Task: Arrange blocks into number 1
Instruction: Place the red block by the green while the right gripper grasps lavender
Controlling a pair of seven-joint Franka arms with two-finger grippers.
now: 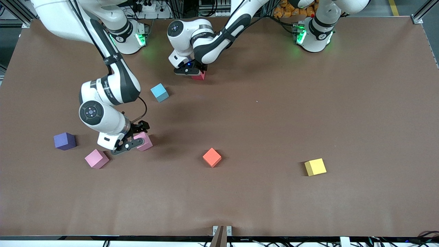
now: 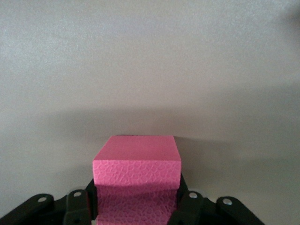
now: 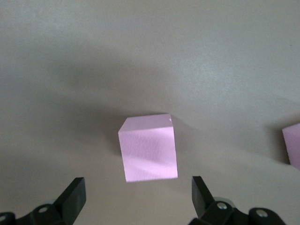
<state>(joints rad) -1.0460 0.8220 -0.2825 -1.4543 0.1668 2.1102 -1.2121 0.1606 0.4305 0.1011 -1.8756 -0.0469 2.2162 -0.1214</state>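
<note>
My left gripper (image 1: 198, 73) reaches toward the right arm's end of the table and is shut on a red block (image 1: 200, 77). In the left wrist view that block (image 2: 137, 161) looks deep pink and fills the gap between the fingers of the left gripper (image 2: 136, 206). My right gripper (image 1: 136, 137) hangs open low over a pale pink block (image 1: 146, 142). In the right wrist view the pink block (image 3: 147, 147) lies just ahead of the spread fingertips of the right gripper (image 3: 138, 197), untouched. No green block is in view.
A second pink block (image 1: 96, 158) (image 3: 293, 145) and a purple block (image 1: 64, 141) lie beside the right gripper. A light blue block (image 1: 159, 92) sits between the two grippers. An orange block (image 1: 212, 157) and a yellow block (image 1: 315, 167) lie nearer the camera.
</note>
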